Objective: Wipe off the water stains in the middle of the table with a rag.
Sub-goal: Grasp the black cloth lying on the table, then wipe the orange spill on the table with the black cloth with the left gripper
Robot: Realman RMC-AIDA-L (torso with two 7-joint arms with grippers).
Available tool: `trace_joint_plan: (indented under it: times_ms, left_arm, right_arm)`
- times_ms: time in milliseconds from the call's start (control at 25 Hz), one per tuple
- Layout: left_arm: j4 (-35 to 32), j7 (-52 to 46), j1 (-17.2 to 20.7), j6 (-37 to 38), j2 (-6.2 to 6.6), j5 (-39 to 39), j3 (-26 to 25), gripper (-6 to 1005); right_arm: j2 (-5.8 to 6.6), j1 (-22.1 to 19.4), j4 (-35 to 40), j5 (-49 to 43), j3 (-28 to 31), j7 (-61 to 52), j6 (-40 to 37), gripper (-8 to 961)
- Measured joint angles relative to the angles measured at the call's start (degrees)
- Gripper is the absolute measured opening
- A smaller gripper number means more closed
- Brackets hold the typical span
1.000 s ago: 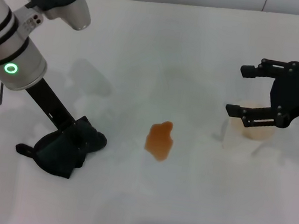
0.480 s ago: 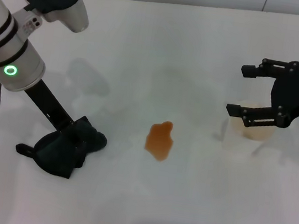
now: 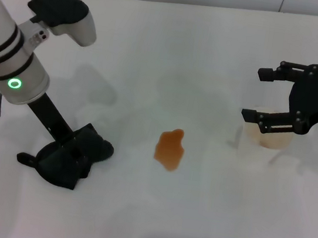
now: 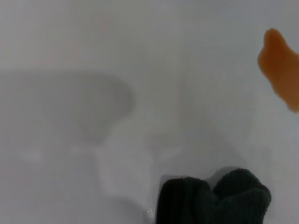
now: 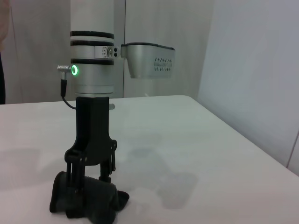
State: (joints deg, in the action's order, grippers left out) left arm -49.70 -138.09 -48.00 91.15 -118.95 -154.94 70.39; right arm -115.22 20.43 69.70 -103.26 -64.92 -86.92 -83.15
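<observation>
Table (image 3: 157, 48): wide, plain white, smooth surface filling the head view; soft grey shadows of the arms lie across it. In the right wrist view its far edge meets pale wall panels (image 5: 243, 70) with a vertical seam behind the left arm.

Left arm (image 3: 13, 57): white cylinder with black bands and a lit green ring, reaching down at the table's left side.

Left gripper (image 3: 70, 153): black, lowered onto the rag near the table's left front; its fingers are still open and closing on the cloth, seen most clearly in the right wrist view (image 5: 88, 163).

Right gripper (image 3: 268, 99): black, held above the table at the right, fingers spread apart with nothing between them; it hangs over the cup.

Rag (image 3: 67, 159): soft black cloth in lumpy folds, resting on the table, well apart to the left of the stain.

Plastic cup (image 3: 266, 137): translucent whitish, standing at the table's right, amber tint inside.

Water stains (image 3: 170, 149): one small orange-amber blotch of irregular outline, mid-table, between rag and cup, touching neither.
</observation>
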Motion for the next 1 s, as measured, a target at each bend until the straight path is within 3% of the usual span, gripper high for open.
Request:
trace_joint_plan:
  times_ms: [320, 760, 1000]
  left_arm:
    - [0.3, -1.9, -1.5, -0.1, -0.03, -0.1, 0.7, 544]
    - [-0.7, -3.1, -2.1, -0.6, -0.13, -0.9, 5.8, 116]
    - [-1.1, -3.2, -2.3, -1.3, -0.13, -0.3, 4.7, 108]
  right_arm:
    - [0.0, -0.1, 0.0, 0.0, 0.0, 0.0, 0.0, 859]
    - [0.0, -0.1, -0.5, 0.0, 0.1, 0.2, 0.0, 859]
    - [0.0, -0.2, -0.5, 0.0, 0.2, 0.2, 0.0, 859]
